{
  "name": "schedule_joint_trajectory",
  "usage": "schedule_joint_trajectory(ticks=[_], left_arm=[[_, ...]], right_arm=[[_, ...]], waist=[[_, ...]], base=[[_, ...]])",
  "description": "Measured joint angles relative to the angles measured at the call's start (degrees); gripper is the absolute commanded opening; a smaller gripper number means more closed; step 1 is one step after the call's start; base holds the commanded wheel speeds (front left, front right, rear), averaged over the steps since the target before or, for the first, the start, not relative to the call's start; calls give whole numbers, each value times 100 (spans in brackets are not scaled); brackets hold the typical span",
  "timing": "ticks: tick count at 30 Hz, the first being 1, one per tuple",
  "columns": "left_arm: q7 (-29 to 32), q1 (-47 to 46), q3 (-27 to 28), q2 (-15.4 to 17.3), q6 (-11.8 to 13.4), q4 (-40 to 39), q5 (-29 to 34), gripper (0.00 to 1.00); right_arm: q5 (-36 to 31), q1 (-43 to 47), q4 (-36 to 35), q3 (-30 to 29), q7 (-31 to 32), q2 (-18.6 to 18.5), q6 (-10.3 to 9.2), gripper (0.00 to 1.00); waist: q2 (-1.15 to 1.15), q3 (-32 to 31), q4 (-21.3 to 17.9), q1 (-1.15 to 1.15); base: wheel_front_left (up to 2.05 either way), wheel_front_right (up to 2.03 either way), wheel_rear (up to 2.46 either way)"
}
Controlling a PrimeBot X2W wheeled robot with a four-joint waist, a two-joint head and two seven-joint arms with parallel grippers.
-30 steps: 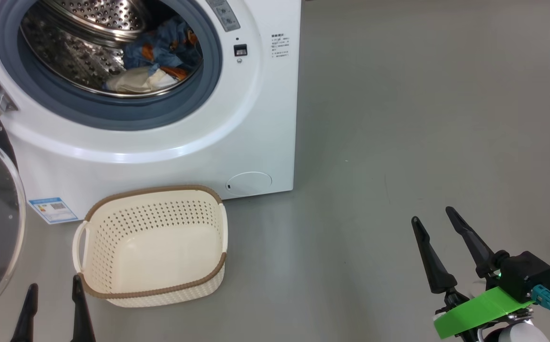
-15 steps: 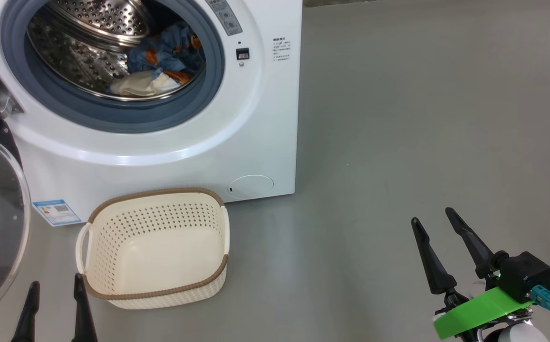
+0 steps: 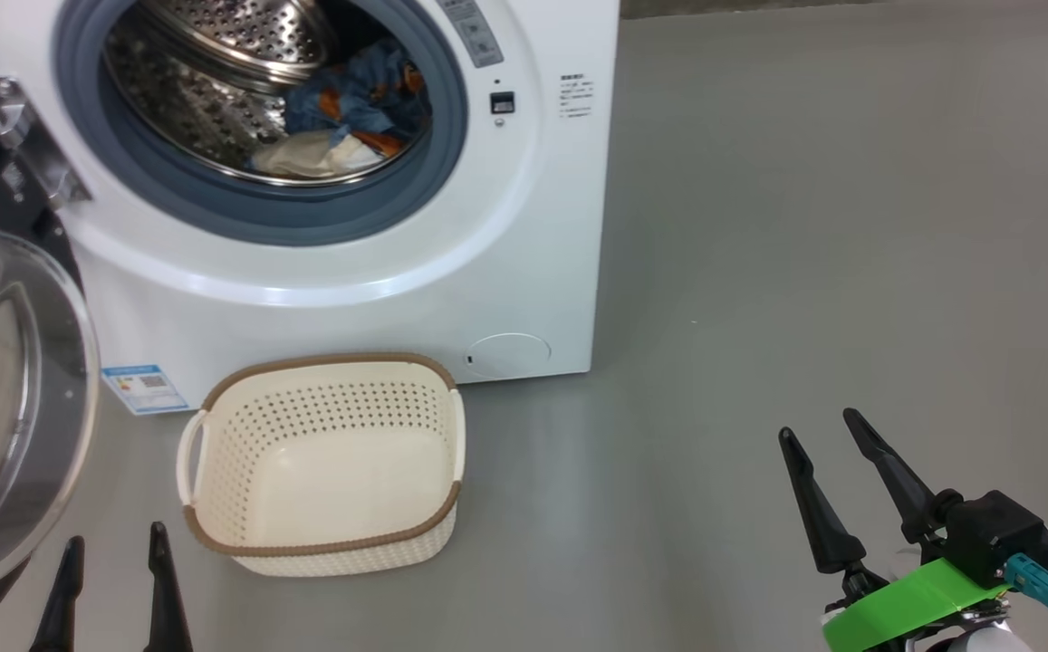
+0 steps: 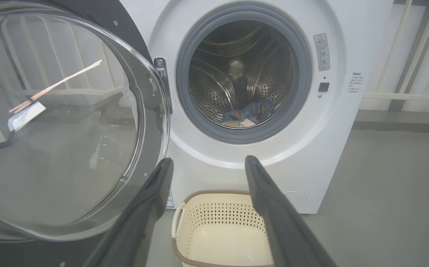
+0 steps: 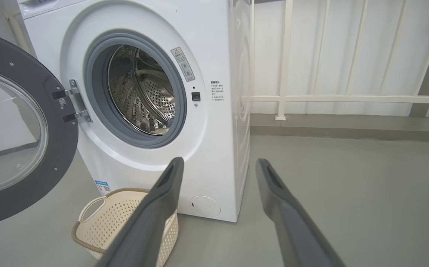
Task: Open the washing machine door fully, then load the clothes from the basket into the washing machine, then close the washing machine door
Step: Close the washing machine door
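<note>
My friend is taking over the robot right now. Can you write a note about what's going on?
Left gripper: open, empty, raised, just left of the basket.
Right gripper: open, empty, over the floor on the right.
Washing machine door: swung open on the left.
Clothes: both inside the washing machine.
Basket: empty, on the floor before the machine.
Done: door opened, clothes loaded. Left: close the door.

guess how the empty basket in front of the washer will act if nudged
The basket probably feels light: thin perforated plastic, nothing inside. It would likely slide rather than tip, being wide, low and flat-bottomed on the smooth grey floor.
</note>
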Motion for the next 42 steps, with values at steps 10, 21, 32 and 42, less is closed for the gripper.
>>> schedule_joint_trajectory(ticks=[10,21,32,42], left_arm=[[0,92,-69,0,94,-23,-66,100],[0,170,-56,0,146,-20,-76,100],[0,236,-68,0,200,-4,-180,100],[0,261,-21,0,252,20,-225,100]], right_arm=[[0,1,37,87,0,-36,0,100],[0,12,80,127,0,-33,0,100],[0,13,82,144,0,-32,0,100],[0,14,102,154,0,10,0,100]], waist=[[0,-15,579,0],[0,-83,1240,0],[0,-103,1759,0],[0,-114,2171,0]], base=[[0,0,0],[0,0,0],[0,0,0],[0,0,0]])
